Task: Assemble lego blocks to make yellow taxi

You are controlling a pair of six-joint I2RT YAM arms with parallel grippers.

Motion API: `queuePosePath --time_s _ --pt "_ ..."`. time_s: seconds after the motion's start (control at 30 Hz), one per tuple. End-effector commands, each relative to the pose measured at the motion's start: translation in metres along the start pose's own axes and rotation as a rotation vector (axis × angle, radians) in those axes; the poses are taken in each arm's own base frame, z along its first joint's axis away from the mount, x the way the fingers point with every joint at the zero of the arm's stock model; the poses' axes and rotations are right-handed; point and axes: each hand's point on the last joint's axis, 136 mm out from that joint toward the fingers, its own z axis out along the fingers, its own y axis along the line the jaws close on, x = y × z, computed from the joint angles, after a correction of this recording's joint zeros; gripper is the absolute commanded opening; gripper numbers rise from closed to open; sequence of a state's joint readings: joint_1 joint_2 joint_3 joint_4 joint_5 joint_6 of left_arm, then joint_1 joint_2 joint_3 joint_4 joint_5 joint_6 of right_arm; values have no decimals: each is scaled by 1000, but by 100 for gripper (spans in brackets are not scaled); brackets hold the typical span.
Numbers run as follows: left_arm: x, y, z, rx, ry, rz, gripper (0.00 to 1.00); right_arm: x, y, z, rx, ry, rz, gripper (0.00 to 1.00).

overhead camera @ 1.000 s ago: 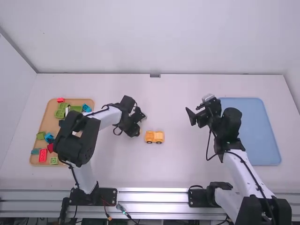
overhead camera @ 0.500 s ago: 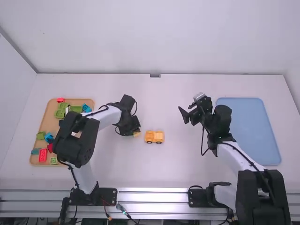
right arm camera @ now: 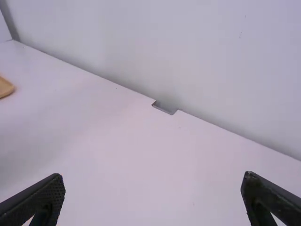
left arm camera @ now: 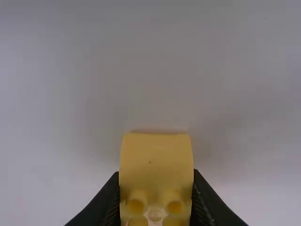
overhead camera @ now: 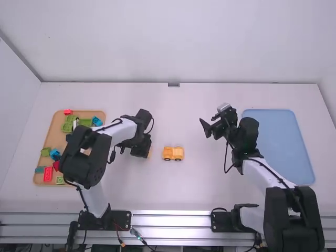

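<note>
yellow block [left arm camera: 156, 165] is pinched by the left gripper [left arm camera: 156, 193], just beside the wheeled vehicle [overhead camera: 172, 153] on the table [overhead camera: 184, 189]. if studs are met off-centre, the block could be twisted in the grip; with the vehicle braced by nothing, it could be shoved or tipped. right gripper [right arm camera: 154, 176] is spread, empty, well apart. no writing can be read.

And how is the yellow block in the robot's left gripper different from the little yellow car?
The yellow block is pinched in the jaws of the left gripper, while the yellow car sits on the table with nothing gripping it. The car has dark wheels; the block shows no wheels, but round shapes at one end. Both are yellowish toy pieces.
</note>
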State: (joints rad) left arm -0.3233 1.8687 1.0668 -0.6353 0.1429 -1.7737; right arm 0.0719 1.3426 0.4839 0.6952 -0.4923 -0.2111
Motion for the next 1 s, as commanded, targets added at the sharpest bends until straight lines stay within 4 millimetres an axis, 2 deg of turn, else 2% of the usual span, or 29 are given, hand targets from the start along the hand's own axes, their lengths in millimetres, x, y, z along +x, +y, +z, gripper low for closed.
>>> queuePosePath --time_s 0.0,0.17,0.3,0.33,0.37,0.4,0.43,0.5,0.63,0.8,0.97 --pt "-8 11 12 -27 -64 -148 2 4 2 0 -8 6 9 99" --pt "-9 6 13 4 -95 -230 3 4 2 0 -6 6 10 99" --pt "-5 5 13 4 -73 -224 2 5 2 0 -7 9 11 99" --pt "-6 5 13 6 -75 -224 7 5 2 0 -7 9 11 99" --pt "-6 5 13 7 -76 -224 23 4 2 0 -7 8 11 99" --pt "-7 5 13 8 -79 -223 33 4 2 0 -8 8 11 99" --pt "-5 4 13 9 -69 -224 88 4 2 0 -8 8 11 99" --pt "-2 4 13 5 -52 -224 100 4 2 0 -8 8 11 99" --pt "-1 4 13 6 -54 -218 99 4 2 0 -7 8 11 99" --pt "-3 -3 9 17 -43 -120 99 4 2 0 -7 8 11 99" --pt "-7 -6 -17 -31 -58 -14 99 4 2 0 -7 8 10 99"
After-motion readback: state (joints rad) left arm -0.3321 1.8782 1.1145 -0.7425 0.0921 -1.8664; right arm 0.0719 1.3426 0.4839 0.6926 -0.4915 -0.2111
